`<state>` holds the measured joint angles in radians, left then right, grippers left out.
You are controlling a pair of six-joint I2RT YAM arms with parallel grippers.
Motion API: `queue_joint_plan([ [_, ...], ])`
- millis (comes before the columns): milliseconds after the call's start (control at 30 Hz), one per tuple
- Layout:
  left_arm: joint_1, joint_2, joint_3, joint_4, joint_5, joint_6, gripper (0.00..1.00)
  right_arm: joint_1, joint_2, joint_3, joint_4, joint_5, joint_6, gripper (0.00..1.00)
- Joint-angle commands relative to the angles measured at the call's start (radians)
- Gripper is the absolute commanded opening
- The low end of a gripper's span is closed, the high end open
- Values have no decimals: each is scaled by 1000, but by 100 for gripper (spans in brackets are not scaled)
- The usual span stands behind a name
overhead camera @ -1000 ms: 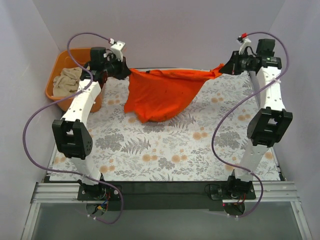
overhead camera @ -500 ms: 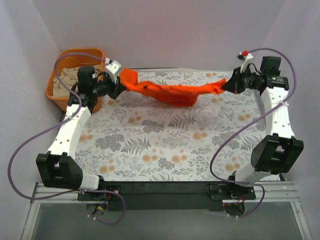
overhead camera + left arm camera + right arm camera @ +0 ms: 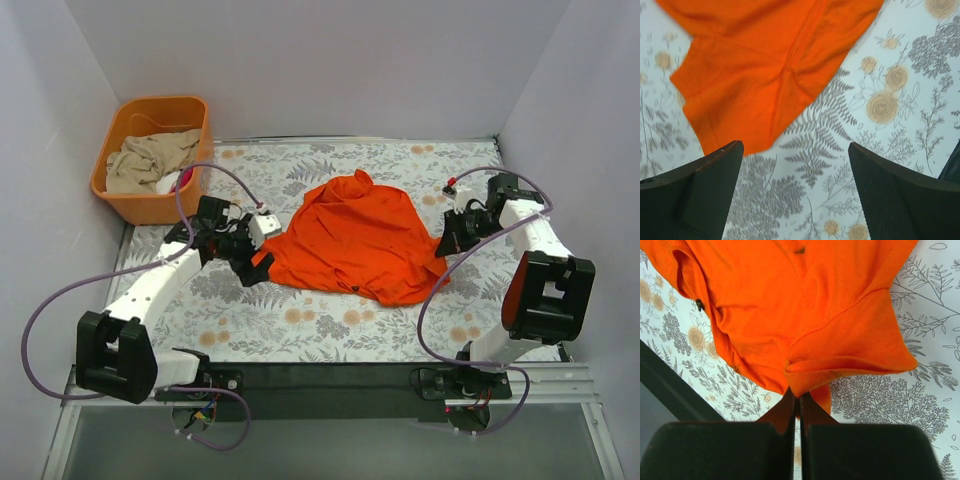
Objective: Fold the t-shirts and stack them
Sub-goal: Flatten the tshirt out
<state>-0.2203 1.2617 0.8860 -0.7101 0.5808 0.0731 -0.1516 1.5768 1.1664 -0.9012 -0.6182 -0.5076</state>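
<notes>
An orange-red t-shirt (image 3: pixel 355 240) lies spread and rumpled on the middle of the floral tablecloth (image 3: pixel 330 325). At its left edge my left gripper (image 3: pixel 262 262) stands open, nothing between its fingers; in the left wrist view the shirt's sleeve edge (image 3: pixel 760 85) lies just beyond the jaws, on the cloth. My right gripper (image 3: pixel 447 240) is shut on a fold of the shirt's right edge (image 3: pixel 840 362), the cloth pinched at the fingertips (image 3: pixel 799 396). More shirts, a beige one (image 3: pixel 145 160) on top, fill the orange tub.
The orange plastic tub (image 3: pixel 150 203) stands at the back left corner of the tablecloth. White walls close in the back and both sides. A dark rail (image 3: pixel 330 375) runs along the near edge by the arm bases.
Both arms came down and toward the near side, laying the stretched shirt flat on the table. My left gripper opened and let go of the shirt's left edge; the right still grips.
</notes>
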Motion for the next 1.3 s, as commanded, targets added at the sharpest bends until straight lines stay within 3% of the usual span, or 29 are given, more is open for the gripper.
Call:
queue_joint_plan([
  [0, -108, 40, 73, 46, -1, 5, 79, 6, 8, -14, -44, 23, -29, 1],
  [233, -290, 203, 137, 242, -27, -93, 78, 6, 14, -34, -38, 71, -14, 1],
  [567, -618, 407, 258, 406, -39, -88, 78, 4, 46, -33, -44, 40, 9, 1],
  [800, -695, 586, 346, 538, -79, -145, 75, 4, 28, -88, -97, 129, -81, 1],
  [1000, -743, 650, 357, 505, -72, -95, 71, 3, 28, -140, -208, 129, -187, 1],
  [1133, -740, 648, 328, 333, -93, -11, 45, 4, 9, -119, -303, 88, -281, 1],
  [1233, -696, 576, 251, 195, -85, 43, 14, 4, -17, -88, -347, 81, -325, 19],
  [1267, -680, 523, 236, 160, -81, 59, 5, 3, -18, -52, -346, 90, -327, 35],
])
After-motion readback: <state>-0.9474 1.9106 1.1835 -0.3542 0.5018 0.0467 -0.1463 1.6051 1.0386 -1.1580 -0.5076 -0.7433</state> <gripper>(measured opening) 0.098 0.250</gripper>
